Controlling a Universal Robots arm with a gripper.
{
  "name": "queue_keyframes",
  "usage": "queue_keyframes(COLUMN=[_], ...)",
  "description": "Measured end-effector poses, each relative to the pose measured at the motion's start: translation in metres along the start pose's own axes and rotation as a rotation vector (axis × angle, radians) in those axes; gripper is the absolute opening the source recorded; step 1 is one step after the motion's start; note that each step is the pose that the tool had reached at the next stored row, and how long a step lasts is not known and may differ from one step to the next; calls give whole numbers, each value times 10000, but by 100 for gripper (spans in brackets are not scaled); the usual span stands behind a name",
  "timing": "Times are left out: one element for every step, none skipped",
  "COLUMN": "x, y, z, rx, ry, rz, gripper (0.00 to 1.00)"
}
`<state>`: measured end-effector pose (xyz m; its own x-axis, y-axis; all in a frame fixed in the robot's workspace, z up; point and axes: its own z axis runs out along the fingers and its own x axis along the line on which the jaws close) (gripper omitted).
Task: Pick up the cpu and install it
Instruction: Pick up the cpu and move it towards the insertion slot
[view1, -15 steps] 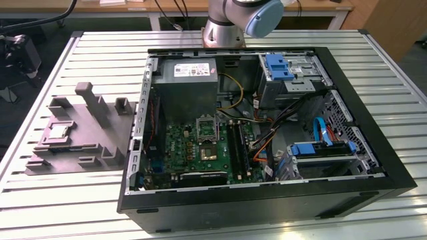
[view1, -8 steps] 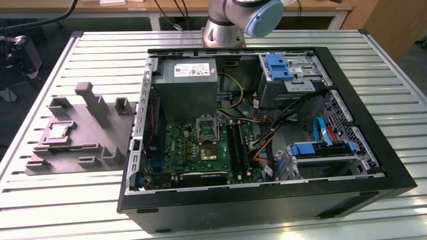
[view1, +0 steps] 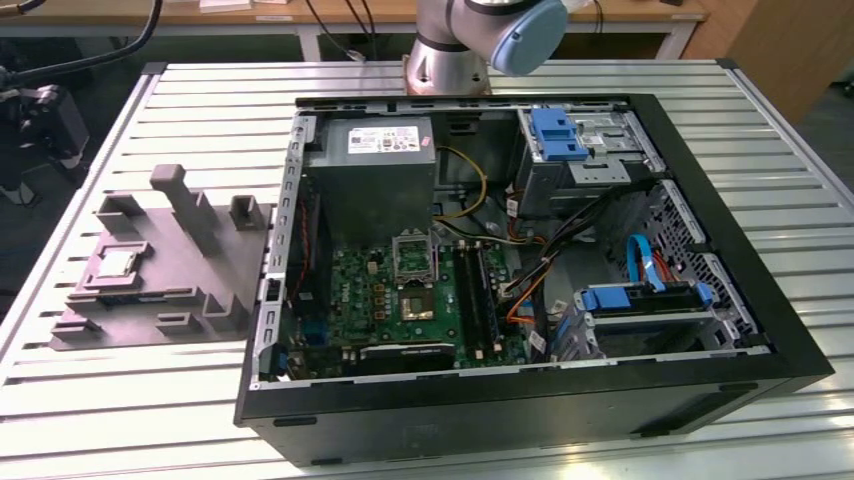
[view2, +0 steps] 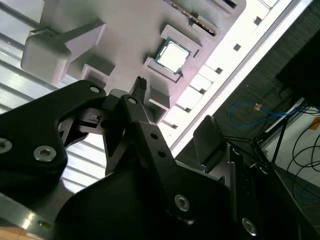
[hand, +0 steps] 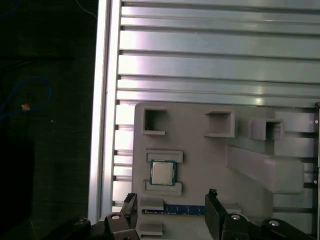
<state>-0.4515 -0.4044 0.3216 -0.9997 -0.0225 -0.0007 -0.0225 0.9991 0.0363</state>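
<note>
First wrist view: the gripper (hand: 171, 206) stands part open with nothing between its two black fingers (hand: 129, 207). Both fingertips hang above the near edge of one grey moulded tray (hand: 200, 165), apart from it. The one cpu (hand: 162, 173), a small square chip with a pale metal top, lies flat in a shallow seat on that tray. Two low raised bars (hand: 165, 156) flank it, one on the side facing the gripper and one on the far side. The cpu sits just beyond the fingertips, within the span between them and closer to one finger than the other; neither touches it. One thin blue-green strip of circuit board (hand: 172, 210) lies in the tray between the fingers. Farther from the gripper than the cpu, the tray carries three open square pockets (hand: 155, 121) and one long sloped block (hand: 265, 170).

In the second wrist view the cpu (view2: 173, 55) lies past one fingertip (view2: 141, 85), untouched.

In the exterior view the tray (view1: 147, 300) rests on one slatted metal table (view1: 534, 75) with the cpu (view1: 118, 262) on it. One open computer case (view1: 747, 330) lies on the exterior view's right of the tray. Inside it are one green motherboard (view1: 387, 300) and two blue drive brackets (view1: 558, 132). The arm (view1: 467, 40) rises behind the case.
</note>
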Motion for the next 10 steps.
queue_keyframes(x=[0, 0, 0, 0, 0, 0, 0, 0, 0, 0], y=[-1, -1, -2, -2, -3, -3, -3, -4, -3, -4], z=[12, 24, 37, 49, 62, 73, 81, 88, 92, 97], rx=[0, 0, 0, 1, 0, 0, -1, -2, -2, -2], ry=[-1, -2, -3, -2, -4, -4, -5, -5, -3, -4], rz=[19, 41, 59, 74, 87, 96, 99, 100, 101, 101], gripper=[65, 65, 65, 65, 65, 65, 65, 65, 65, 65])
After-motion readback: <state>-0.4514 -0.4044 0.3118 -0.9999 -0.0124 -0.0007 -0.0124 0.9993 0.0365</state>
